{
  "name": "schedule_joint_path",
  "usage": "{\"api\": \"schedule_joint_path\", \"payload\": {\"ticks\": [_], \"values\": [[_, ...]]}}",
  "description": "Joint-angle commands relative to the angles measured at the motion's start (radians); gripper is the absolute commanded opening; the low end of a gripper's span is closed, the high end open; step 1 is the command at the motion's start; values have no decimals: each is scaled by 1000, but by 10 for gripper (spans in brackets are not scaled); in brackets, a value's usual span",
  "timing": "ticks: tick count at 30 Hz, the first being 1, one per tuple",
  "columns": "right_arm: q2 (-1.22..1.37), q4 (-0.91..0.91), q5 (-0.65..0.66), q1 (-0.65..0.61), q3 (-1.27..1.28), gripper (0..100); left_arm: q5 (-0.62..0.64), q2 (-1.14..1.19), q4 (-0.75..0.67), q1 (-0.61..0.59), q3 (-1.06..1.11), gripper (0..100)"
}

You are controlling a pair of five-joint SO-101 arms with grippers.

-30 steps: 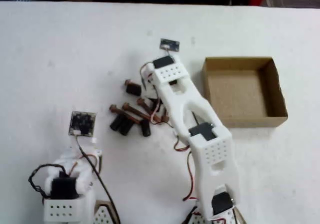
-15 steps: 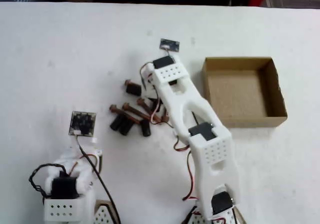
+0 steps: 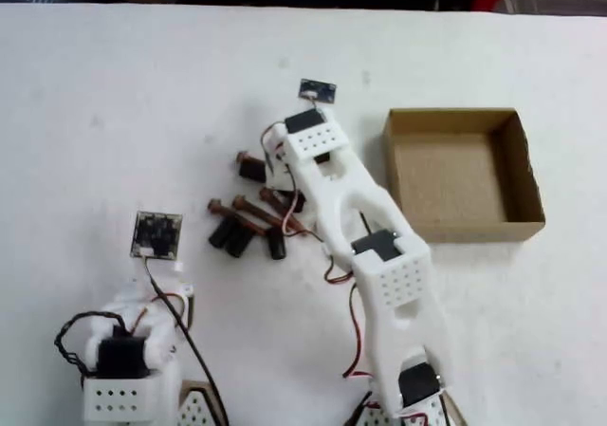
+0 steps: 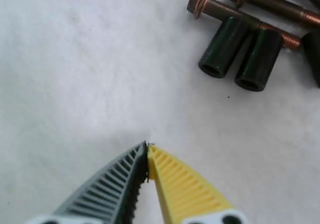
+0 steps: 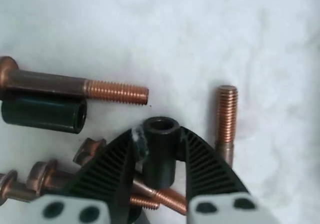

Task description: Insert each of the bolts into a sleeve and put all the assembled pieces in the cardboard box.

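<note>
Five bolts (image 5: 115,92) are counted in the right wrist view. Five sleeves (image 3: 237,241) are counted in the high view. One box (image 3: 465,228) and two arms (image 3: 391,282) are also counted.

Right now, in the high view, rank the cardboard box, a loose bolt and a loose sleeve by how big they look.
Largest: cardboard box, by far.
Next: bolt, longer than the sleeve.
Smallest: sleeve.

We see copper-coloured bolts (image 5: 75,87), each sleeve (image 4: 224,47) black, a plain brown cardboard box (image 3: 526,175), a white worktop (image 3: 114,84), and a left end effector (image 4: 147,151) with one grey, one yellow ridged finger.
</note>
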Motion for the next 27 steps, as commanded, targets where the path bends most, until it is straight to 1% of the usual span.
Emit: {"api": "schedule_joint_path", "payload": {"ticks": [1,5,6,9,11,19,23,27], "values": [[2,-1,-2,-10,-2,17,-8,-7,-11,1,-3,24],[-33,5,3,18,-3,16,-8,-7,-11,1,-3,24],[-50,5,29,31,2,16,-8,-7,-11,1,-3,24],[-113,19,207,67,-2,16,-8,-7,-11,1,-3,24],[-159,25,304,85,-2,16,-8,-7,-11,1,-3,24],[-314,67,488,145,2,16,-8,-7,-11,1,-3,24],[-415,108,551,143,2,16,-8,-7,-11,1,-3,24],[-549,171,552,140,2,16,-8,-7,-11,1,-3,24]]}}
